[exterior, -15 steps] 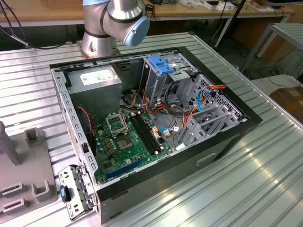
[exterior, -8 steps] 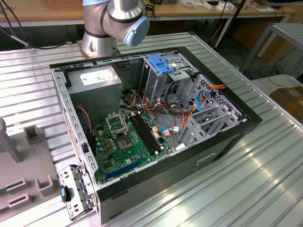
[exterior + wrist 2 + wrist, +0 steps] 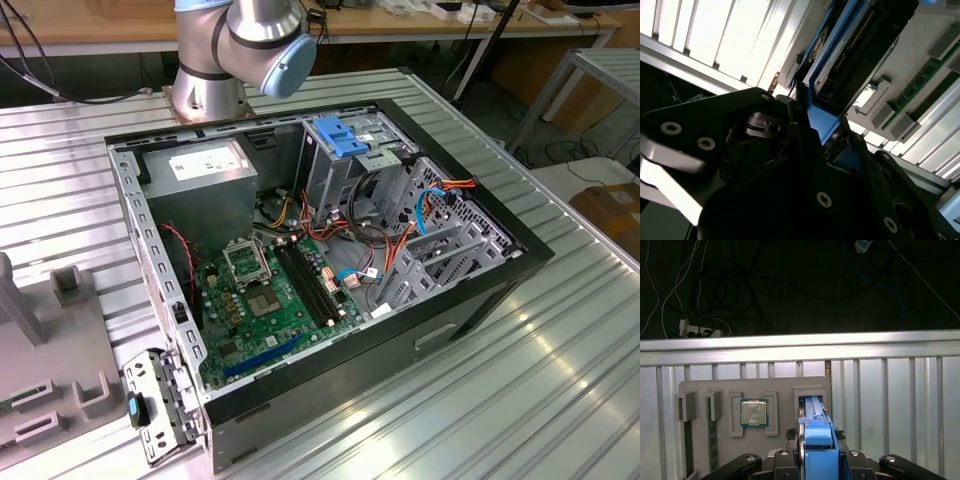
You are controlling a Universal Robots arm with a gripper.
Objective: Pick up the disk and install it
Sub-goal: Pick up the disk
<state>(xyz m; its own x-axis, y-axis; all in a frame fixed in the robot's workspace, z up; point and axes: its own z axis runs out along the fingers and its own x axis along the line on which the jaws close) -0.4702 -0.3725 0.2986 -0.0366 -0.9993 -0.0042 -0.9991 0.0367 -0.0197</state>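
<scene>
The disk [image 3: 817, 440] stands on edge between my gripper [image 3: 818, 460] fingers, its bright blue carrier rail facing the first wrist camera. Its lower end reaches into a slot of the grey fixture plate [image 3: 780, 387]. In the second wrist view the disk [image 3: 840, 55] runs away from the gripper [image 3: 822, 125], grey metal with blue rails along its edges, and the dark fingers [image 3: 800, 130] close against the blue end piece. The open computer case [image 3: 330, 250] lies on the ribbed metal table, with a blue-latched drive cage [image 3: 340, 135] at its far side.
The fixture plate also holds a processor chip [image 3: 754, 413] and memory sticks [image 3: 712, 440] in their own holders. Part of this plate [image 3: 40, 400] lies at the exterior view's left. The arm's base [image 3: 210, 90] stands behind the case. Cables lie on the dark floor [image 3: 740, 290] beyond the table edge.
</scene>
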